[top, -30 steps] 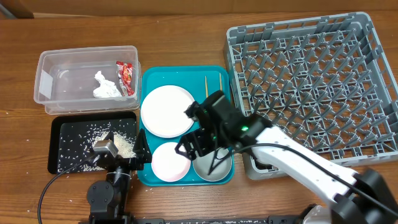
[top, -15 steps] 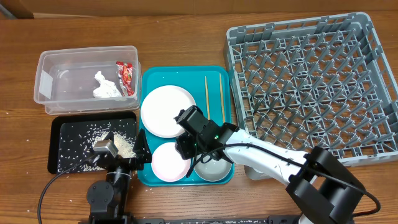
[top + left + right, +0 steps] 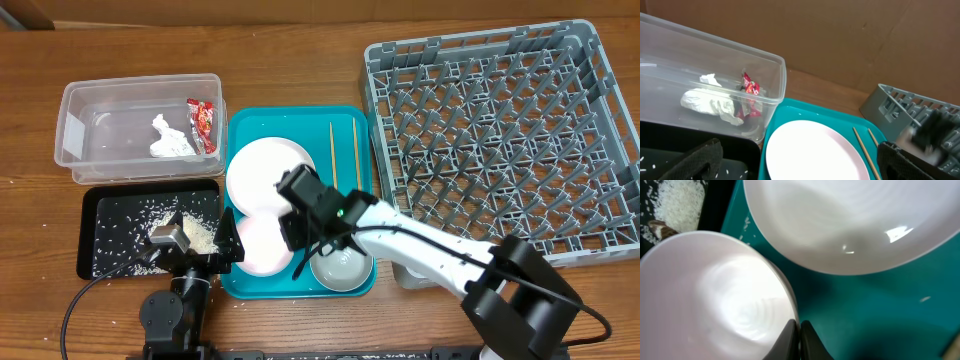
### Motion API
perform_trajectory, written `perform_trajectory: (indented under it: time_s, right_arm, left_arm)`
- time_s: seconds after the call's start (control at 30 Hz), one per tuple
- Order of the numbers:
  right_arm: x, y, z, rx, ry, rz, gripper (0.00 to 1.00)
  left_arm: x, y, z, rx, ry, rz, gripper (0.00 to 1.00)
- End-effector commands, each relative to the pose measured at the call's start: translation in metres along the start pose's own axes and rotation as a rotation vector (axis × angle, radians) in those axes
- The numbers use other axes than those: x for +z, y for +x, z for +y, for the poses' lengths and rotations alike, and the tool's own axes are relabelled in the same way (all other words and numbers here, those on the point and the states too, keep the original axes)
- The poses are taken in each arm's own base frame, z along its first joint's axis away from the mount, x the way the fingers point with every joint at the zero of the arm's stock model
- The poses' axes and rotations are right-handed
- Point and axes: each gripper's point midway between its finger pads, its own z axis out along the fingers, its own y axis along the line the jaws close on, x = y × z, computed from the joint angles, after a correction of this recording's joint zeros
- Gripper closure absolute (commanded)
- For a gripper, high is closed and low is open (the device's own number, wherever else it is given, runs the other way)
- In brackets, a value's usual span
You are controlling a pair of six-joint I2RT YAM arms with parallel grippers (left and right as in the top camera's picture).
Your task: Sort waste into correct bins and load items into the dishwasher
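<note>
My right gripper [image 3: 799, 330] is shut on the rim of the small white bowl [image 3: 715, 295], one finger inside it and one outside. From overhead that bowl [image 3: 256, 244] sits at the front left of the teal tray [image 3: 240, 125], with the right gripper [image 3: 290, 232] at its right edge. A large white plate [image 3: 255, 170] lies behind it, two chopsticks [image 3: 333, 150] to the right, and a grey bowl [image 3: 338, 268] at the front right. My left gripper [image 3: 802, 167] stands open and empty over the black tray's [image 3: 100, 205] right edge. The grey dishwasher rack [image 3: 500, 130] fills the right side.
A clear bin [image 3: 85, 130] at the back left holds a crumpled tissue [image 3: 170, 138] and a red wrapper [image 3: 203, 124]. Rice grains are scattered over the black tray, with a heap [image 3: 200, 235] near the left arm.
My right gripper has come down and shut on the small white bowl's rim. The bowl has shifted slightly left. The left arm has stayed still.
</note>
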Motion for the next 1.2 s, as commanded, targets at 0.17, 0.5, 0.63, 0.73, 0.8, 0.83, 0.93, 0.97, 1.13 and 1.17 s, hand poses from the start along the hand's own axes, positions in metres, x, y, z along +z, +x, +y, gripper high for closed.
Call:
perform_trajectory:
  time_s: [0.17, 0.5, 0.63, 0.73, 0.8, 0.83, 0.93, 0.97, 1.13, 1.17]
  right_arm:
    - [-0.149, -0.105, -0.035, 0.075, 0.286, -0.375, 0.96]
    - [-0.293, -0.078, -0.202, 0.361, 1.164, -0.591, 0.96]
    - [-0.332, -0.064, -0.234, 0.444, 1.361, -0.634, 0.96]
    - [-0.345, -0.06, -0.251, 0.487, 1.419, -0.641, 0.96]
    - [-0.352, -0.058, -0.263, 0.518, 1.451, -0.646, 0.96]
    - [-0.354, -0.056, -0.27, 0.537, 1.466, -0.643, 0.96]
    - [-0.351, -0.051, -0.288, 0.557, 1.496, -0.584, 0.96]
    - [-0.349, -0.05, -0.293, 0.556, 1.506, -0.561, 0.96]
    - [-0.333, -0.032, -0.32, 0.54, 1.572, -0.39, 0.96]
    - [-0.329, -0.031, -0.323, 0.536, 1.579, -0.369, 0.96]
  left_arm:
    - [0.0, 0.001, -0.003, -0.001, 0.016, -0.001, 0.0]
    - [0.0, 0.001, -0.003, -0.001, 0.016, -0.001, 0.0]
    - [0.0, 0.001, -0.003, -0.001, 0.016, -0.001, 0.0]
    - [0.0, 0.001, -0.003, -0.001, 0.016, -0.001, 0.0]
    - [0.0, 0.001, -0.003, -0.001, 0.016, -0.001, 0.0]
    - [0.0, 0.001, -0.003, -0.001, 0.016, -0.001, 0.0]
    - [0.0, 0.001, -0.003, -0.001, 0.016, -0.001, 0.0]
    - [0.0, 0.001, -0.003, -0.001, 0.016, -0.001, 0.0]
    - [0.0, 0.001, -0.003, -0.001, 0.015, -0.001, 0.0]
    - [0.0, 0.001, -0.003, -0.001, 0.016, -0.001, 0.0]
